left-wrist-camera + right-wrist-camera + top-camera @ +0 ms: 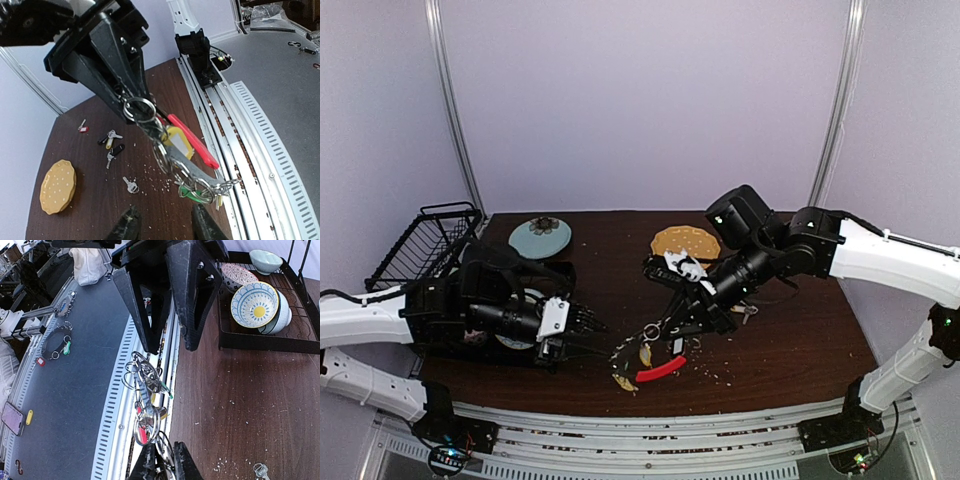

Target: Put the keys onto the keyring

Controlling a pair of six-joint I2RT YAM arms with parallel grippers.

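Keyring (645, 362) is at lower centre of the top view, hanging as a chain from one end, with its red section (662, 370) low near the table's (800, 340) front edge. Right gripper (660, 326) is pinched closed on a ring at the top end, probably to hold the chain stretched and reachable. Left gripper (167, 227) is wide open and holds nothing, with the chain's far end just ahead of its fingers. It looks staged for a second grip. Keys (112, 137) lie loose mid-left in the left wrist view, well apart from the chain, not yet on it.
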